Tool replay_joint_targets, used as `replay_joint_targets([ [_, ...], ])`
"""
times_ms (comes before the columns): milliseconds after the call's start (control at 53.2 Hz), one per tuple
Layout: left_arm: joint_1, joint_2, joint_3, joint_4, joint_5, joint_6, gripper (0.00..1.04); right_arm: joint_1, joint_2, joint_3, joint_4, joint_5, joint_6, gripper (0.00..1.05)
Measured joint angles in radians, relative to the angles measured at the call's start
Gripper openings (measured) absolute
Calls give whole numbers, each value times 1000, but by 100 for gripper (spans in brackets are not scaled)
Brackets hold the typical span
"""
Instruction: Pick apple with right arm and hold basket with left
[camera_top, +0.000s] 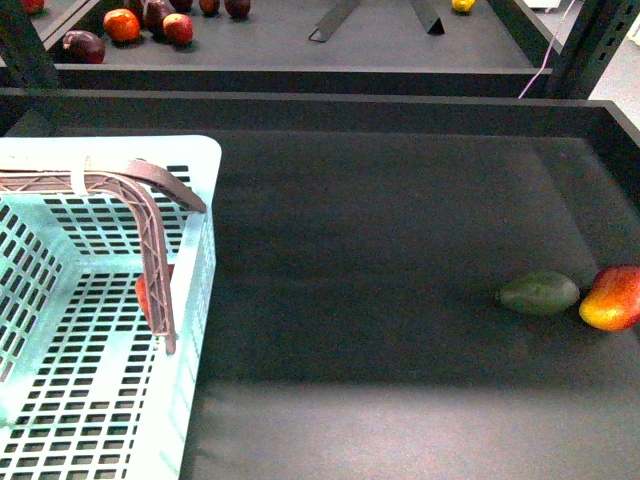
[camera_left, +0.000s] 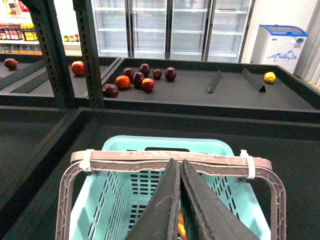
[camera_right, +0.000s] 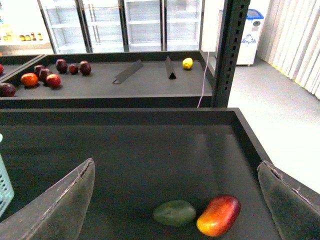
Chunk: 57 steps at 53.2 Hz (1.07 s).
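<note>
The pale mint-blue basket (camera_top: 196, 300) stands at the near left of the dark shelf, its brown handle (camera_top: 148, 215) raised. My left gripper (camera_left: 178, 163) is shut on the middle of that handle (camera_left: 125, 159), above the basket (camera_left: 120, 200). Of the apple (camera_top: 143, 296) only a red sliver shows, inside the basket and behind the handle; a red-orange bit of the apple (camera_left: 181, 227) peeks between the left fingers. My right gripper (camera_right: 176, 167) is open and empty, its fingers (camera_right: 65, 200) wide apart over the shelf's right side. Neither arm shows in the front view.
A dark green oval fruit (camera_top: 539, 293) and a red-orange mango-like fruit (camera_top: 612, 297) lie together at the right of the shelf, seen below the right gripper as green fruit (camera_right: 174, 213) and mango (camera_right: 218, 215). Several red fruits (camera_top: 150, 22) lie on the back shelf behind a raised wall.
</note>
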Motion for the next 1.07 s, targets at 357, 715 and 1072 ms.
replay_joint_targets([
  [357,0,0,0,0,0,0,15,0,0,0,0,0,0,96],
  [715,0,0,0,0,0,0,87,0,0,0,0,0,0,96],
  [1072,0,0,0,0,0,2,98,0,0,0,0,0,0,96],
])
